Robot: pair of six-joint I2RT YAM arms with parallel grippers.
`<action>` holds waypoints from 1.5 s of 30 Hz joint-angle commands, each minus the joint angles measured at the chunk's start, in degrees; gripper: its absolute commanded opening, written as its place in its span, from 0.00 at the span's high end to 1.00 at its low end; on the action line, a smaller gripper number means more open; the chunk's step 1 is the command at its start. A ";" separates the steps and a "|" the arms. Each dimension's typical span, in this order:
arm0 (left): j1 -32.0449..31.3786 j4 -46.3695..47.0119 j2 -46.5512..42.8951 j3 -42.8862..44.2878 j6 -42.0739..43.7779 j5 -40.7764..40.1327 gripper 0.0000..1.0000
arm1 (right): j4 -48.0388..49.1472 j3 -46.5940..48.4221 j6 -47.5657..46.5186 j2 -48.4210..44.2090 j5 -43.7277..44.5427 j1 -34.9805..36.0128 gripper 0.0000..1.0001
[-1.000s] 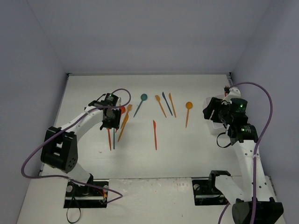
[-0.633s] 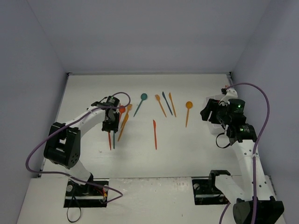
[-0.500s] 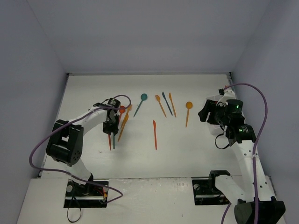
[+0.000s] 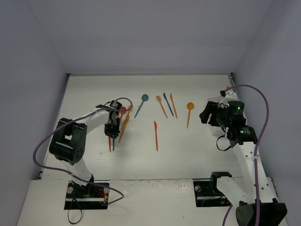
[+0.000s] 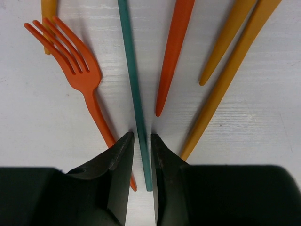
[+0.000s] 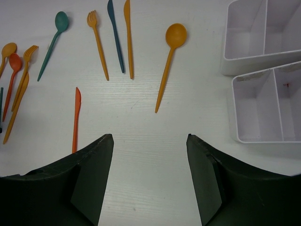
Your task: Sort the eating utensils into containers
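Note:
The eating utensils lie scattered on the white table. My left gripper (image 4: 113, 135) (image 5: 142, 137) is low over the left cluster. Its jaws are pinched close on the near end of a teal utensil's handle (image 5: 134, 84), which still lies flat. An orange fork (image 5: 77, 70) is just left of it. A red-orange handle (image 5: 174, 52) and yellow-orange handles (image 5: 225, 84) are on its right. My right gripper (image 4: 207, 115) (image 6: 149, 137) hangs open over bare table, holding nothing. The white containers (image 6: 256, 61) (image 4: 214, 129) sit beside it on the right.
In the middle lie a teal spoon (image 4: 141, 104), an orange fork (image 4: 161, 106), a dark knife (image 4: 168, 103), an orange knife (image 4: 173, 105), an orange spoon (image 4: 189, 113) and a red-orange knife (image 4: 155, 135). Grey walls enclose the table on three sides.
My left gripper has come down and toward the near side along the left cluster, and its jaws have narrowed round the teal handle. The right arm shifted slightly left.

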 commanded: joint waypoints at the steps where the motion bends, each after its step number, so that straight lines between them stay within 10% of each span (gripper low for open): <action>1: -1.15 1.53 1.09 -0.62 -2.00 -0.92 0.87 | 2.04 0.44 -0.12 -0.62 0.12 0.44 0.39; 24: -5.15 8.34 -31.35 11.49 6.26 16.06 1.00 | 2.27 26.39 8.45 12.78 -20.05 6.41 0.36; 45: -20.18 20.98 -29.29 22.08 9.90 21.60 1.00 | 10.19 41.67 13.23 23.45 -13.45 30.49 0.39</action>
